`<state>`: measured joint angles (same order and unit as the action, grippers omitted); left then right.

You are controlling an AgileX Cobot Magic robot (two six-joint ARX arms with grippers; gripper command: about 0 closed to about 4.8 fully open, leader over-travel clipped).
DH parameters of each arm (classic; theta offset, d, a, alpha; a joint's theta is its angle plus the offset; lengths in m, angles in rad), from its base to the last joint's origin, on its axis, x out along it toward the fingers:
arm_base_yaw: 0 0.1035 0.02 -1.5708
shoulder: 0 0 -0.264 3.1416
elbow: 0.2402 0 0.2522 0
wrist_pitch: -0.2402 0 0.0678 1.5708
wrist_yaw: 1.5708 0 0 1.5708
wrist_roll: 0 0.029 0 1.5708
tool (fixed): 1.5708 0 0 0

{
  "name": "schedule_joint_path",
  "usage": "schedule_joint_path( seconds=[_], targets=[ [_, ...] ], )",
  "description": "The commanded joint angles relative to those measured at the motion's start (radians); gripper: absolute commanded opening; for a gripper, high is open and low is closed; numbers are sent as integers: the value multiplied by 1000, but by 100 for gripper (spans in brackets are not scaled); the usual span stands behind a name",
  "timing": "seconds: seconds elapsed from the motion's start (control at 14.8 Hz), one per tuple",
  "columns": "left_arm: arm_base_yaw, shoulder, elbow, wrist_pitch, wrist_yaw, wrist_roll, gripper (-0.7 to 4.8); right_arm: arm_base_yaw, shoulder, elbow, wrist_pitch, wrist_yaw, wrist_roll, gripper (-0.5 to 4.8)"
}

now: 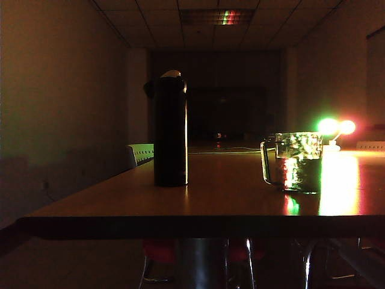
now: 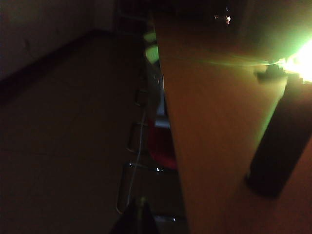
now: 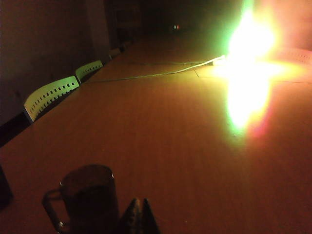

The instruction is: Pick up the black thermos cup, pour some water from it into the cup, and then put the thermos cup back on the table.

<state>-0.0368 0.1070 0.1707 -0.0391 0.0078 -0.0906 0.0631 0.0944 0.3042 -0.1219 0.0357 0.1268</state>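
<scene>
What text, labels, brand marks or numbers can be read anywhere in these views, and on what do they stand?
None can be read.
Black thermos cup: dark and unlit, no label visible.
Cup: only glints on the glass, no print.
Table: bare wood grain, no marking.
Left hand and right hand: dark closed tips at the frame edge of their wrist views, no lettering.
Ceiling light: coloured glow only.

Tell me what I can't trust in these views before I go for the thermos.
- Black thermos cup, left wrist view: top lost in lamp glare, body blurred.
- Cup, right wrist view: base cut by the frame edge; contents too dark.
- Left gripper, right gripper: only shut tips show; neither appears in the exterior view.
</scene>
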Motion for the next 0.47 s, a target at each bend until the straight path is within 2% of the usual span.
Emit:
schedule_joint_path(
  seconds=[0.07, 0.2, 0.34, 0.47],
  targets=[
    [-2, 136, 86, 81, -5, 8, -6, 1, 95, 95, 14, -62, -4, -5],
    [-2, 273, 144, 160, 1, 3, -6, 2, 164, 163, 12, -64, -5, -5],
    [-2, 443, 197, 274, 77, 3, -6, 2, 238, 221, -11, -62, -43, -5],
    [-2, 600, 280, 330, 164, 4, -6, 2, 265, 242, 21, -64, -53, -5]
  ],
)
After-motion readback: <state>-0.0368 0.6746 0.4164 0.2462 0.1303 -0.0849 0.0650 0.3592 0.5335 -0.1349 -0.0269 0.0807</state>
